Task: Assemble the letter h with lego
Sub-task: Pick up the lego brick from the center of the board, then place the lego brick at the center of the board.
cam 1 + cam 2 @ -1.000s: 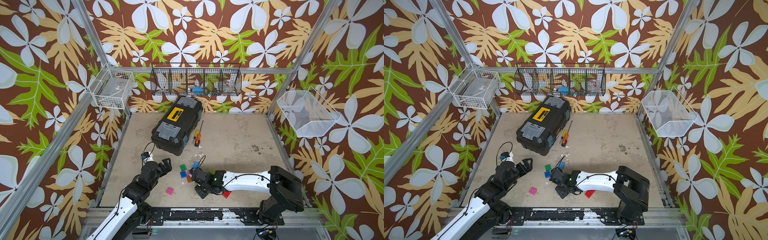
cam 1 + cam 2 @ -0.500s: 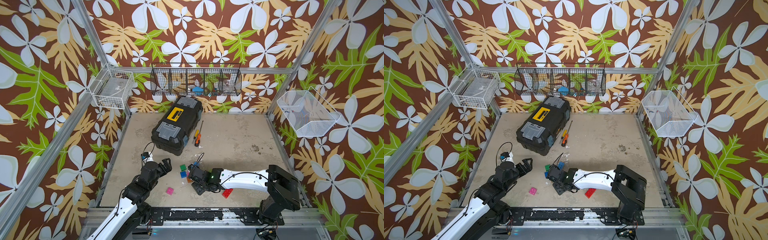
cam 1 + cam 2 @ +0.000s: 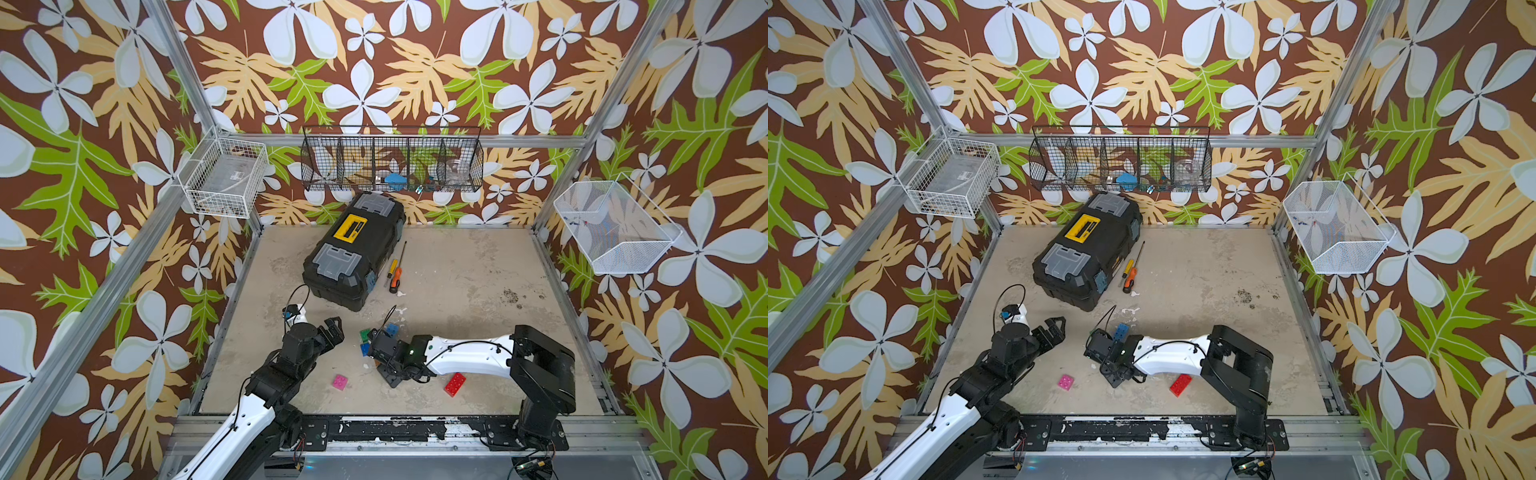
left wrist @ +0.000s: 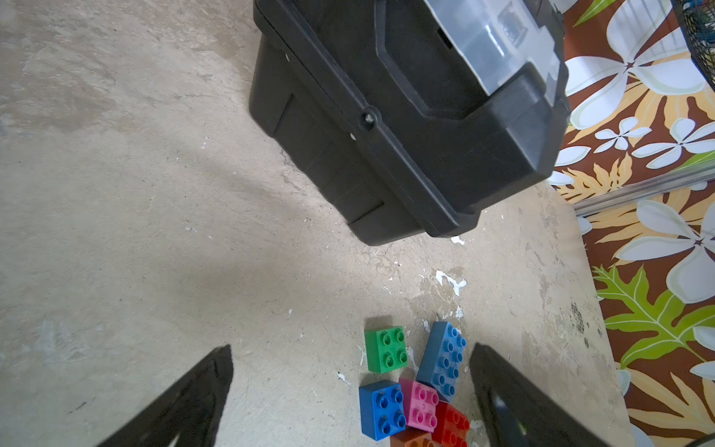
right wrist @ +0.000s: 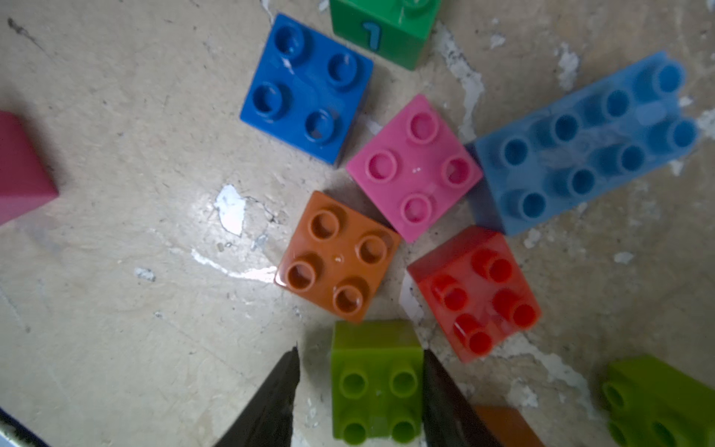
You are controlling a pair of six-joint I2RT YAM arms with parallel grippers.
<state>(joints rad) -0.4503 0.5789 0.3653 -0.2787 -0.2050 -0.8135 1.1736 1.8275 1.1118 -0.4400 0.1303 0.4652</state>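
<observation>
Your right gripper stands astride a lime brick that sits studs-up on the table. One finger lies against its side and a sliver of table shows before the other, so the jaws are partly apart, not clamped. Only the right wrist view gives you this; in both top views the right arm covers that brick. That view also shows the other bricks lying loose and close together beyond it: an orange brick, a pink brick, a red brick, a blue brick, a long light-blue brick, a green brick and a second lime brick. The top views add a lone pink brick and a long red brick nearer the front edge, and place the cluster near-centre, on the near side of the toolbox. Your left gripper hangs just left of the cluster, jaws wide apart and empty. Its wrist view catches the green, blue, pink and light-blue pieces but not the lime one.
</observation>
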